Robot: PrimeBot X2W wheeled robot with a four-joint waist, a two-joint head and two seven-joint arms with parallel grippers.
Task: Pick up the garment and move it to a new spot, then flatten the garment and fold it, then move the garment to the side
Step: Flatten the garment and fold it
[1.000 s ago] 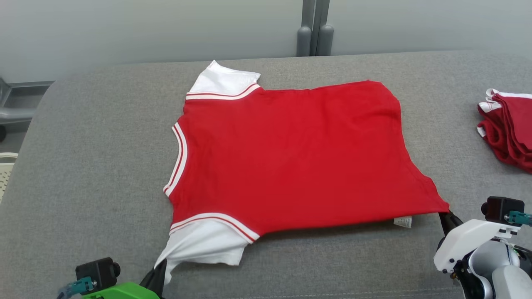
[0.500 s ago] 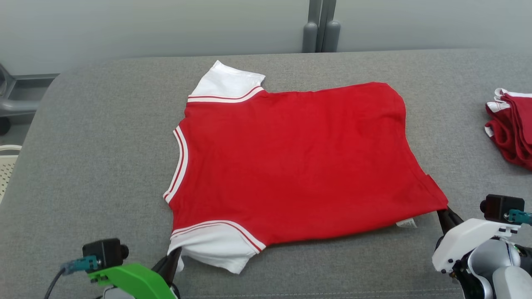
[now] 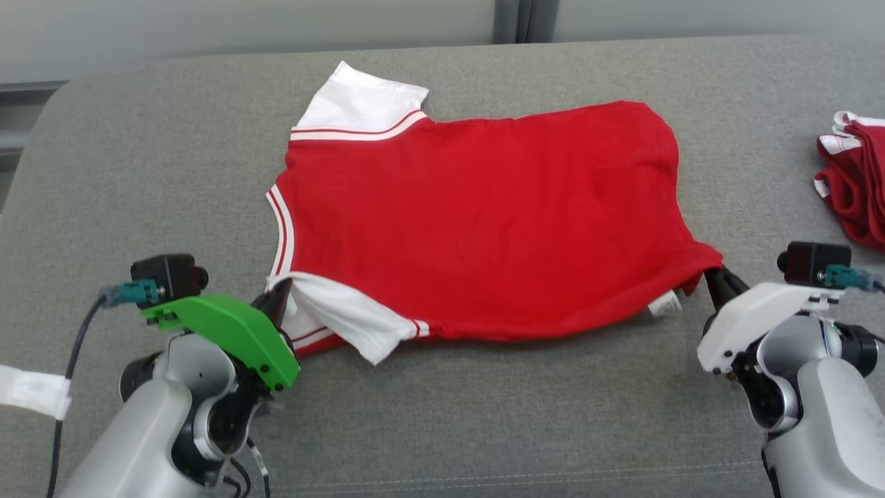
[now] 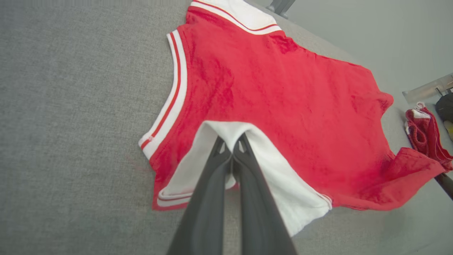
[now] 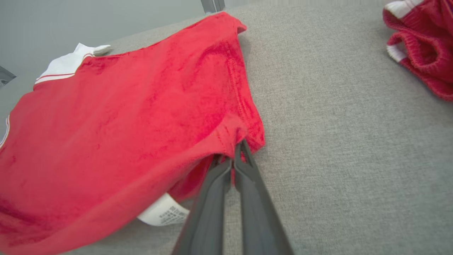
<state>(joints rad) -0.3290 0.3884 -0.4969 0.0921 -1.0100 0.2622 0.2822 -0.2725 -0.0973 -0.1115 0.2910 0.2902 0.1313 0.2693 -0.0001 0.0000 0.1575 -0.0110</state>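
A red garment (image 3: 484, 214) with white sleeves and striped trim lies spread on the grey table (image 3: 138, 173), neck toward the left. My left gripper (image 3: 282, 299) is shut on the near white sleeve (image 4: 279, 184), lifted and folded up over the red body (image 4: 283, 99). My right gripper (image 3: 713, 277) is shut on the near hem corner (image 5: 244, 134), raised off the table with a white label (image 5: 162, 214) hanging beneath it. The far sleeve (image 3: 359, 104) lies flat.
A pile of other red and white garments (image 3: 854, 187) sits at the table's right edge, also at the upper right of the right wrist view as a pile (image 5: 421, 42). A grey wall and a post (image 3: 515, 17) stand behind the table. A white tag (image 3: 31, 391) marks the cable beside my left forearm.
Both grippers have carried the garment's near edge away from me: the near sleeve now folds onto the red body and the hem corner has lifted. The head camera has tilted down.
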